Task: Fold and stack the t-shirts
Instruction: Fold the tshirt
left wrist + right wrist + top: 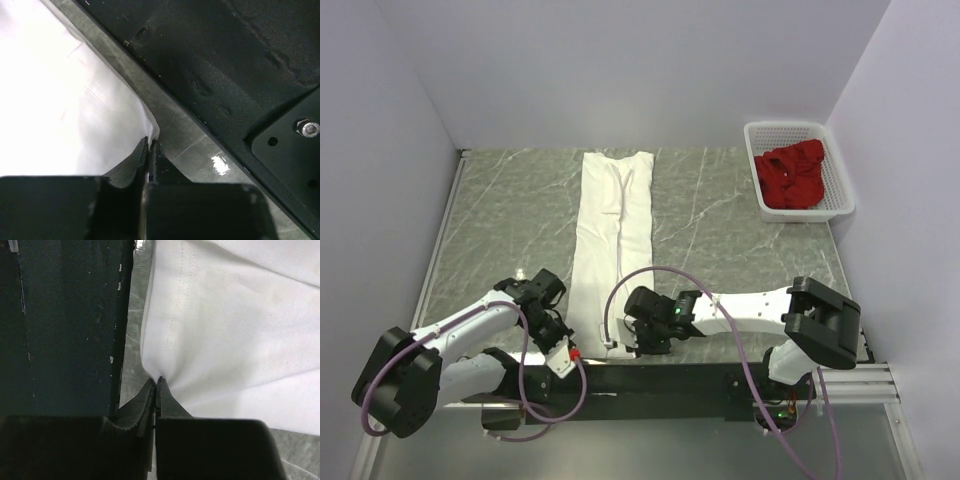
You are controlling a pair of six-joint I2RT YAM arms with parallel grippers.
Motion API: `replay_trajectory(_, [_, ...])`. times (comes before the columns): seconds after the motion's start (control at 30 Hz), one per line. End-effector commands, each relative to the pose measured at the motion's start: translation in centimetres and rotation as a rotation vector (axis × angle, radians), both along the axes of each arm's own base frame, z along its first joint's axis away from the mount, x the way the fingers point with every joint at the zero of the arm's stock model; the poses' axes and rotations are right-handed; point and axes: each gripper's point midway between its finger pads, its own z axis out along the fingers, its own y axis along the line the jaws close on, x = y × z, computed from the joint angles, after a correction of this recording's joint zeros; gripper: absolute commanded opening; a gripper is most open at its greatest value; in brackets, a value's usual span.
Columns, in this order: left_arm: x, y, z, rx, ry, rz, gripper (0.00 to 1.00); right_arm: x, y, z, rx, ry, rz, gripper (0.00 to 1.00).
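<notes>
The white t-shirt [610,235] lies as a long narrow strip folded lengthwise down the middle of the marble table, neck end far, hem near the arms. At the hem's left corner my left gripper [563,345] is shut on the white cloth [75,110], its jaws pressed together with the corner of the fabric pinched at the tips [150,141]. My right gripper [642,335] is shut on the hem's right corner, where the white cloth [225,330] puckers into its tips [158,380]. The red t-shirt [792,178] lies crumpled in the basket.
A white slotted basket [838,170] stands at the far right corner against the wall. White walls close in the table on the left, back and right. The black mounting rail [660,380] runs along the near edge, just behind both grippers.
</notes>
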Motion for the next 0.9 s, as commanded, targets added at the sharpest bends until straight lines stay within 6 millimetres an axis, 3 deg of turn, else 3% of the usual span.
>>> replay_trajectory(0.0, [0.0, -0.7, 1.1, -0.034, 0.009, -0.012, 0.01, -0.2, -0.6, 0.5, -0.028, 0.024, -0.013, 0.00])
replay_trajectory(0.2, [-1.9, -1.1, 4.4, -0.086, 0.083, -0.036, 0.00, -1.9, -0.5, 2.9, 0.020, 0.062, 0.019, 0.00])
replay_trajectory(0.33, [-1.6, -2.0, 6.5, -0.112, 0.140, 0.065, 0.00, -2.7, 0.1, 5.2, 0.071, 0.092, 0.023, 0.00])
replay_trajectory(0.5, [1.7, -3.1, 9.8, -0.195, 0.155, 0.191, 0.00, 1.0, 0.4, 6.8, 0.110, 0.036, -0.025, 0.00])
replay_trajectory(0.63, [5.2, -2.5, 10.3, -0.212, 0.166, 0.286, 0.00, 4.9, -0.2, 8.4, 0.134, -0.012, -0.072, 0.00])
replay_trajectory(0.73, [8.1, -2.5, 10.9, -0.235, 0.181, 0.351, 0.00, 6.9, -0.6, 8.8, 0.132, -0.049, -0.082, 0.00])
replay_trajectory(0.87, [12.1, -2.9, 11.6, -0.266, 0.173, 0.406, 0.00, 11.6, -1.4, 8.7, 0.118, -0.103, -0.129, 0.00])
